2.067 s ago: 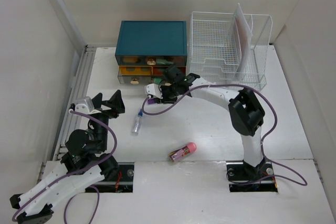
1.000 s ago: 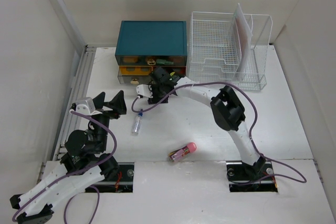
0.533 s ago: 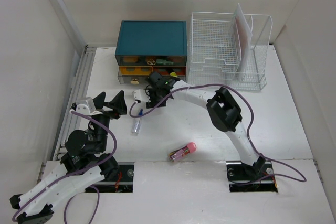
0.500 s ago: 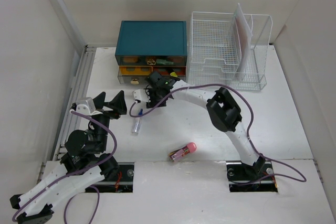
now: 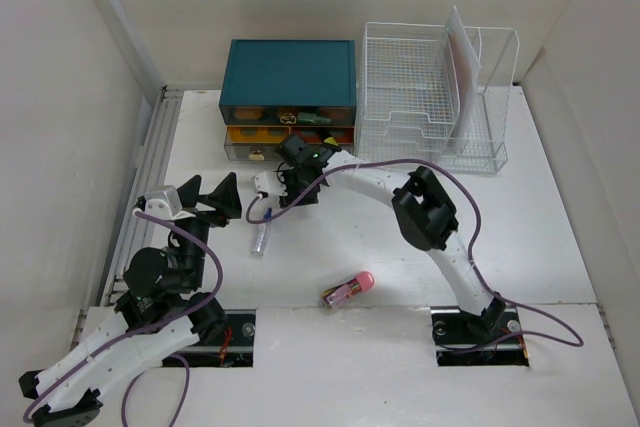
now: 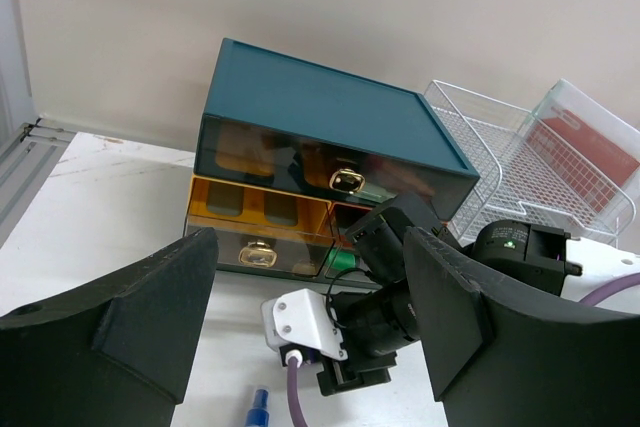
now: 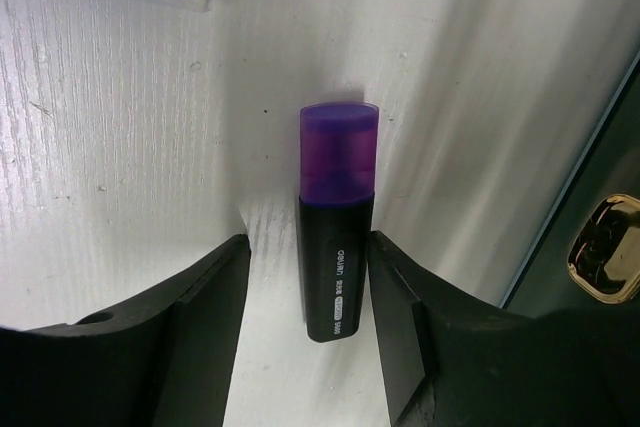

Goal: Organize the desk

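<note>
As the half-open right hand [image 7: 308,247] is straddling a marker [image 7: 338,197] with unreadable print, edging leftward, the left hand [image 6: 308,239] is hanging open, empty.

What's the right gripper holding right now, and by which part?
Nothing yet: the right gripper straddles the purple-capped highlighter at its black barrel, jaws open, with a gap showing on one side.
</note>
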